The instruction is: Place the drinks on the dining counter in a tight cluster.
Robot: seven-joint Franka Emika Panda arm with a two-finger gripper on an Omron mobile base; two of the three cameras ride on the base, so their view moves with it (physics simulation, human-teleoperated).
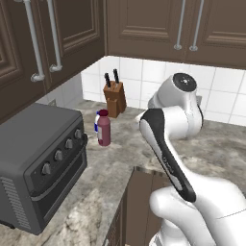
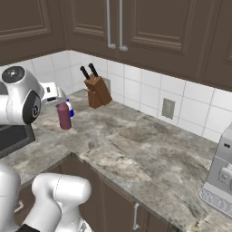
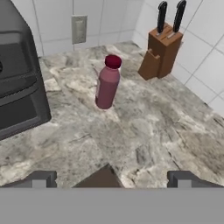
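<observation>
My gripper (image 3: 111, 180) is up off the stone with its jaws spread wide and nothing between them, both dark tips poking up at the bottom of the hand view, aimed across the slab at the bottles.

Working down by size: the dining counter (image 2: 136, 145) is a broad marbled run wrapping the corner. The toaster oven (image 1: 38, 163) sits bulky on my left. The knife block (image 3: 161, 54) stands back in the tiled corner, and a pale appliance (image 2: 219, 183) stands far off on the right run.

Then the maroon bottle (image 3: 107, 83), upright, between oven and knife block but touching neither. Tucked just behind it, from the left base view, the little white bottle (image 1: 97, 121) with its blue cap, close beside the maroon one. I can't pick out a third bottle from here.

Handling, as I judge it: the maroon one looks rigid and smooth, probably slick, tall enough to tip if nudged high. I'd take it around the body below the shoulder, not the cap.

Room: open stone lies on the near side of the bottle and off to the right, so approach is free there. The oven's face is the tight side, and the counter's front edge sits right under my fingertips.
</observation>
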